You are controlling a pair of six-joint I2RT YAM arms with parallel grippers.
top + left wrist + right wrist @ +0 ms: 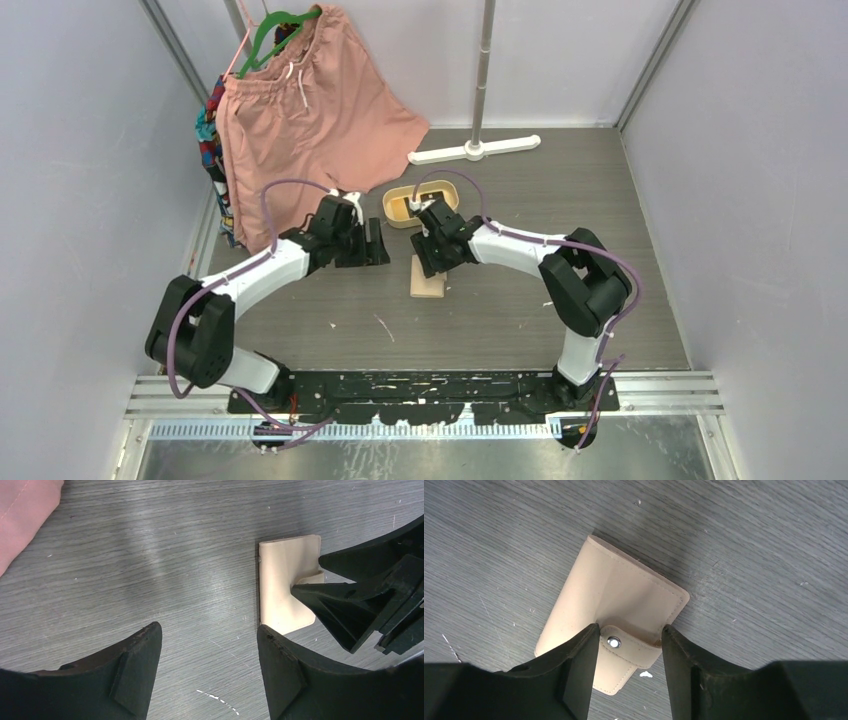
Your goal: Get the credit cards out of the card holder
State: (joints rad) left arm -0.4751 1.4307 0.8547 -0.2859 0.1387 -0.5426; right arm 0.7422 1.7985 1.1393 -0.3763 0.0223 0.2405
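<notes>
card holder (619,592): you have it lying closed and flat on the grey table (520,295), between your two arms, near the oval tan tray (391,212) but apart from it
snap tab (630,651): it wraps over the holder's edge on your right arm's side, with the silver snap facing up
right gripper (631,629): your fingers stand one on each side of the snap tab, right up against it; the jaws are partly open, and you cannot tell whether they actually pinch the tab
left gripper (209,629): your jaws are wide apart and hold nothing; they hover over bare table just to the left of the holder, not touching it
far left: pink shorts (300,110) hang on a green hanger (275,30)
far edge: a white stand base (475,150) lies well apart from the holder
</notes>
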